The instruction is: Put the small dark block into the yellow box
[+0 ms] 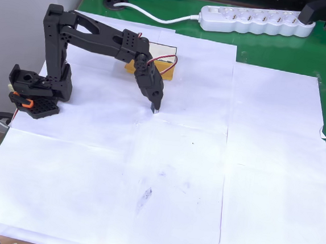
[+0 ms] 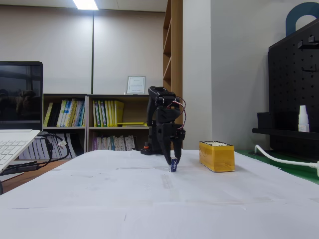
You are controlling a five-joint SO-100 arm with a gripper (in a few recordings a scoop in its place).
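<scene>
1. Your black plastic arm [image 1: 96, 36] reaches out from its base over the table [image 1: 232, 179], which is covered in overlapping sheets of white paper.
2. Your claw [image 2: 172, 162] points straight down, its narrow tips pinching the small dark block [image 2: 173, 166] just above the paper; in the overhead view the block [image 1: 155, 109] shows as a tiny cuboid at the claw's [image 1: 155, 105] tips.
3. The yellow box [image 2: 217, 156], a brick-shaped box with matte mustard sides and a dark top edge, stands near the claw, to its right in the fixed view; seen from overhead the box [image 1: 165, 58] lies partly hidden behind the arm.
4. A white power strip [image 1: 254, 20] rests on the green mat beyond the paper.
</scene>
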